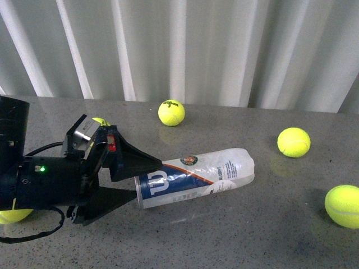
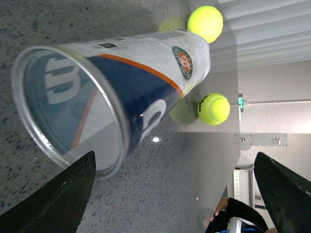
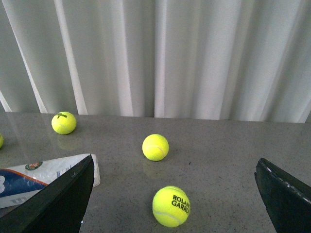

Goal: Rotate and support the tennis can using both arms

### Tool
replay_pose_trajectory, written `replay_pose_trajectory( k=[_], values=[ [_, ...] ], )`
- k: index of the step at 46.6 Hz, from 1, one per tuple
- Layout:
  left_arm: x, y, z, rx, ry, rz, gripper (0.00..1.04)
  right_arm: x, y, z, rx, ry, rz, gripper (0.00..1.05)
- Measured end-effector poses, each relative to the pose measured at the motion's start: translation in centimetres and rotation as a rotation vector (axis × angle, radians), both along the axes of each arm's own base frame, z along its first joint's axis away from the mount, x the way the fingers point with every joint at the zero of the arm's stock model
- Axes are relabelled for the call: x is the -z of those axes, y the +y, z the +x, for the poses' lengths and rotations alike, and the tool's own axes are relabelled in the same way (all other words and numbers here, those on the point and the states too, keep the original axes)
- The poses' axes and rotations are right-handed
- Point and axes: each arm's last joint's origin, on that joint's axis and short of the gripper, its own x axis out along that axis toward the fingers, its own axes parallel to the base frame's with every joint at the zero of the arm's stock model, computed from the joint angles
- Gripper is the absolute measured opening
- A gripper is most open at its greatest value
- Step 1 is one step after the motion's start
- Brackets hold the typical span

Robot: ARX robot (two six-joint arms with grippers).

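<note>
Gaping wide, left hand (image 1: pixel 148 179) brackets the rim end of tennis can (image 1: pixel 207 175).

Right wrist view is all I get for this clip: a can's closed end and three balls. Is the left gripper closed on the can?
Observer: No. In the front view the left gripper is open, its fingers on either side of the rim end of the tennis can, which lies on its side.
Operator: Anything inside the can?
Observer: The left wrist view looks straight into its mouth, and it looks empty.
Operator: Is the right arm near it?
Observer: Near enough for its wrist view to show the can. The front view shows no right arm at all.
</note>
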Motion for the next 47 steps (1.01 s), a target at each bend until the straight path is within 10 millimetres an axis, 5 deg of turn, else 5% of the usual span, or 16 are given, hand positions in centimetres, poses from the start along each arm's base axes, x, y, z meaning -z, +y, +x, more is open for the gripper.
replay_pose_trajectory(
  k=[26, 39, 47],
  values=[
    [2.1, -4.5, 1.3, -0.024, 0.064, -0.076, 0.98, 0.0, 0.0, 0.0, 0.000, 0.000, 0.000, 0.98],
    [2.4, -4.5, 1.3, -0.097, 0.112, -0.104, 0.42, 0.0, 0.0, 0.0, 0.000, 0.000, 0.000, 0.98],
    [1.9, -4.3, 0.9, -0.101, 0.125, -0.122, 0.19, 0.0, 0.0, 0.0, 0.000, 0.000, 0.000, 0.98]
  ],
)
